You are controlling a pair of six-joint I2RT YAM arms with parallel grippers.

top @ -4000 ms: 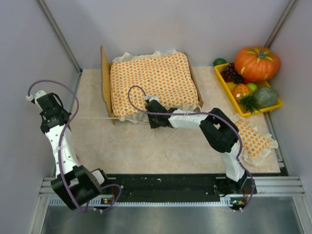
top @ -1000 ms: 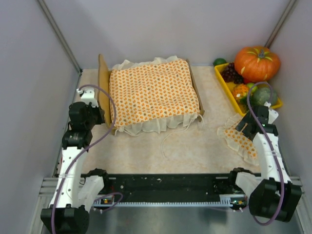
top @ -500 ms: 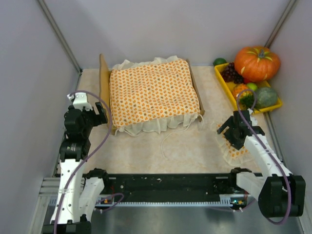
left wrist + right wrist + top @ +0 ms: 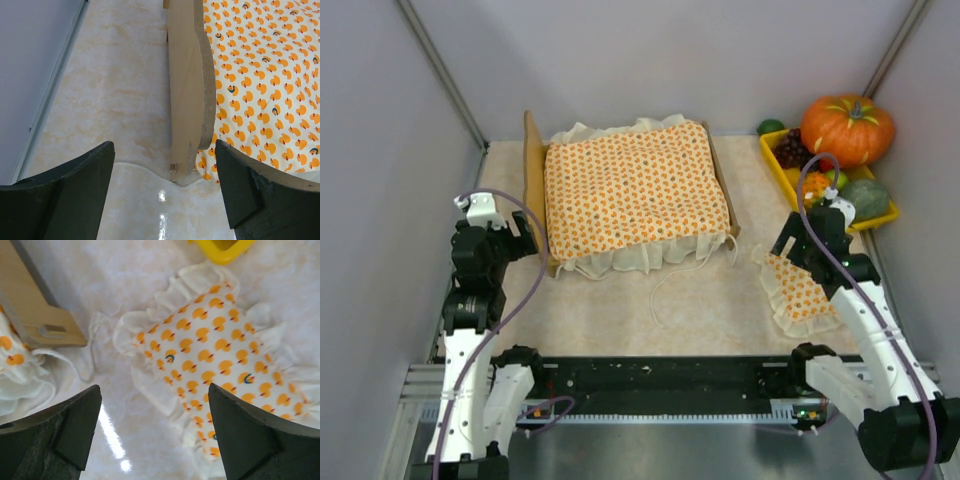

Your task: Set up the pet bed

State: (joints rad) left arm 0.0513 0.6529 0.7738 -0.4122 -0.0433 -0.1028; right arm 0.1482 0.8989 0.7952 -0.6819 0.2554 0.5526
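Yellow tray [image 4: 223, 251], ruffled pillow [image 4: 220, 375] near pet bed [image 4: 534, 180]

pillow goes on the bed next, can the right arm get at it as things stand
Probably yes. The right tool hangs open above the pillow, which lies flat with nothing on it. The pet bed's corner sits off to one side, apart from it.

Top external: fixed, high, behind arm bases; faces down and forward; far; takes in whole counter [image 4: 700, 300].
Left wrist: close, looks down between left fingers [image 4: 60, 195]; pet bed [image 4: 187, 90] headboard edge-on, bedspread [image 4: 260, 75] at right.
Right wrist: close, looks down between right fingers [image 4: 250, 440]; pillow [image 4: 220, 365] centre, bed-frame corner at left.
Shared: top view holds both wrist patches; wrist views catch opposite ends of bed.
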